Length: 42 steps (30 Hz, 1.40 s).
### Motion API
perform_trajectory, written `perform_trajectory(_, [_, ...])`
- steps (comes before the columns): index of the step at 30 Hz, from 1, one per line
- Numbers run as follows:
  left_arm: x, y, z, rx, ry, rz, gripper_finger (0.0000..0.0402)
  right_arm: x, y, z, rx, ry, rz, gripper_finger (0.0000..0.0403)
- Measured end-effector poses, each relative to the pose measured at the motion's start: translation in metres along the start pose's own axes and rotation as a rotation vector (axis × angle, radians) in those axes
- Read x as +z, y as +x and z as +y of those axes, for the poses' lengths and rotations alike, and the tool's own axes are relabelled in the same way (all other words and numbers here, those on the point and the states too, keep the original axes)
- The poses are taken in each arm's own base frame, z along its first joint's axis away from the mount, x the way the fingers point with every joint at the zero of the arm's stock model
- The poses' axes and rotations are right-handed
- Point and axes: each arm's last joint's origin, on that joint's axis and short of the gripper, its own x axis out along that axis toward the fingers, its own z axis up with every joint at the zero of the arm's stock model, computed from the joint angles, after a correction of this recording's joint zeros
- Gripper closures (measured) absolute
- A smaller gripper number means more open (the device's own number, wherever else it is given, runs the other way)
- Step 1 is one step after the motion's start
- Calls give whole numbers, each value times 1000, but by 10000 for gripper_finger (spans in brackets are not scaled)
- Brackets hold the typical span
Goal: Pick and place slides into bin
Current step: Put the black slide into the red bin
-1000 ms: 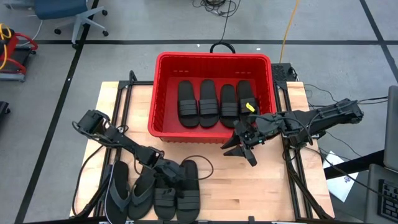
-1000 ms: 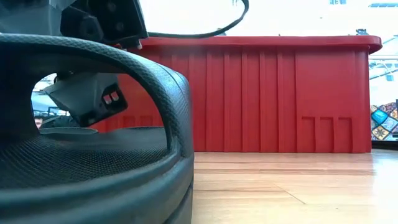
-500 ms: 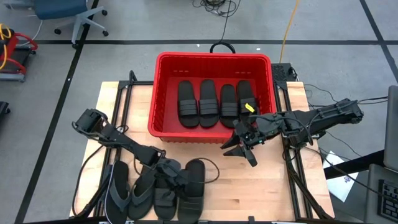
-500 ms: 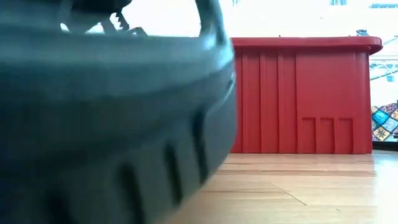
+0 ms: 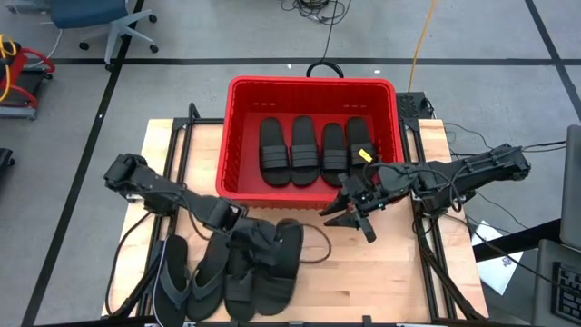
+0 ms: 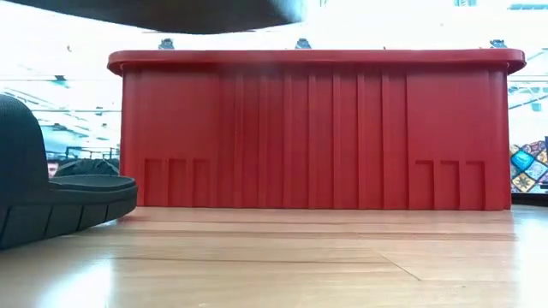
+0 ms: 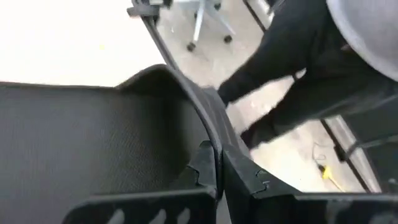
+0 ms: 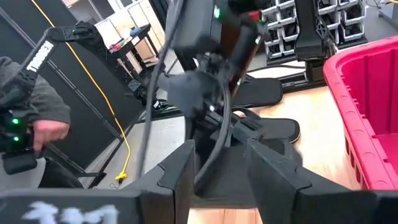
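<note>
Seen from above, a red bin (image 5: 311,91) sits at the far side of a wooden desk (image 5: 390,272) with four black slides (image 5: 320,148) lying side by side inside it. The left claw (image 5: 257,243), in front of the bin, is clamped shut on the edge of a band-strap slide (image 5: 283,252), tilting it. Three more slides (image 5: 204,277) lie there. The right claw (image 5: 349,209), beside the bin's front right corner, is half open and holds nothing.

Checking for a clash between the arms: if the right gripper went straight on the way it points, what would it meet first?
Probably the left gripper shut on a black rubber slide; the right gripper, open and empty, points across the wooden table toward them. Depth is unclear.
</note>
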Motion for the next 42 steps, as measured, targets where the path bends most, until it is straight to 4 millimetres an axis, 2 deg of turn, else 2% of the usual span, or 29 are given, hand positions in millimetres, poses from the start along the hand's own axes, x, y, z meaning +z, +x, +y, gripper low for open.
perform_trajectory(2, [3,-11,-1,14,-5,-3,401,0,0,0,2,1,1,273])
perform_trajectory(7, [28,-50,-12,104,54,-145,401,1,0,6,28,-5,-17,273])
perform_trajectory(12, [45,-105,-20,367,78,-335,401,11,-13,13,34,-31,-123,273])
perform_trajectory(17, [52,-155,-19,661,-43,-563,401,25,-35,18,-6,-58,-273,273])
perform_trajectory(21, [56,-178,-12,850,-164,-735,401,35,-51,26,-27,-95,-396,273])
perform_trajectory(25, [65,-189,-5,908,-174,-863,401,36,-53,28,-105,-126,-446,271])
perform_trajectory(30, [73,-183,5,917,-152,-906,401,33,-49,23,-220,-133,-435,248])
perform_trajectory(35, [78,-176,12,927,-118,-904,401,35,-47,15,-364,-5,-499,208])
perform_trajectory(42, [84,-173,17,925,-81,-947,401,34,-48,0,-422,173,-505,166])
